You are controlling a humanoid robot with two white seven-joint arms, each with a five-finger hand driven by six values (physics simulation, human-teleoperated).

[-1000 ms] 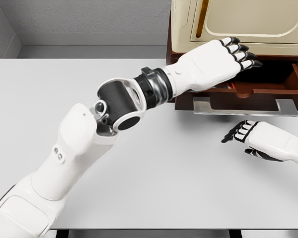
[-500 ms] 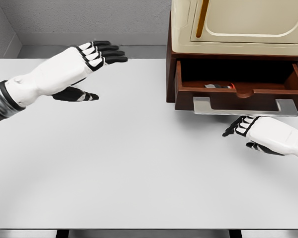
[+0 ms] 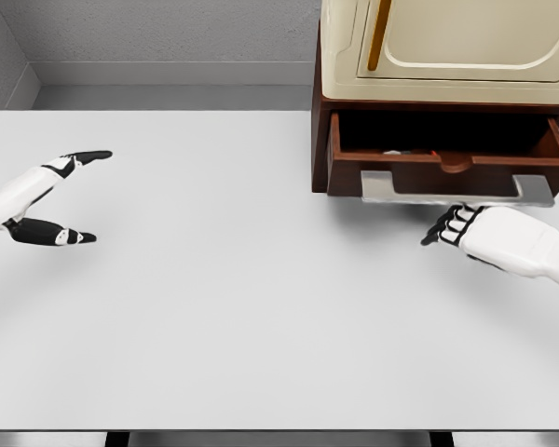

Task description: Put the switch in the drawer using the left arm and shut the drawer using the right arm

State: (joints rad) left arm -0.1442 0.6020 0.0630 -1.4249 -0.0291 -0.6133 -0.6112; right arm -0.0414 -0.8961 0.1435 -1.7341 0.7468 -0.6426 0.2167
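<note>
White left hand (image 3: 39, 200) hangs empty, fingers spread, at the table's (image 3: 214, 307) left edge; the switch (image 3: 401, 152) lies inside the open drawer (image 3: 452, 168); closing looks underway; right hand (image 3: 498, 237), fingers loosely curled, must push its handle (image 3: 456, 189).

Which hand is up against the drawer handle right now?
The right hand, just below the drawer's grey handle; the left hand is far across the table.

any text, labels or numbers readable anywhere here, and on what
None can be read.
Cabinet: plain cream panels, no lettering.
Drawer and its handle: no marks.
Switch in the drawer: only a sliver shows, too small to tell any print.
Table, left hand, right hand: no text.
</note>
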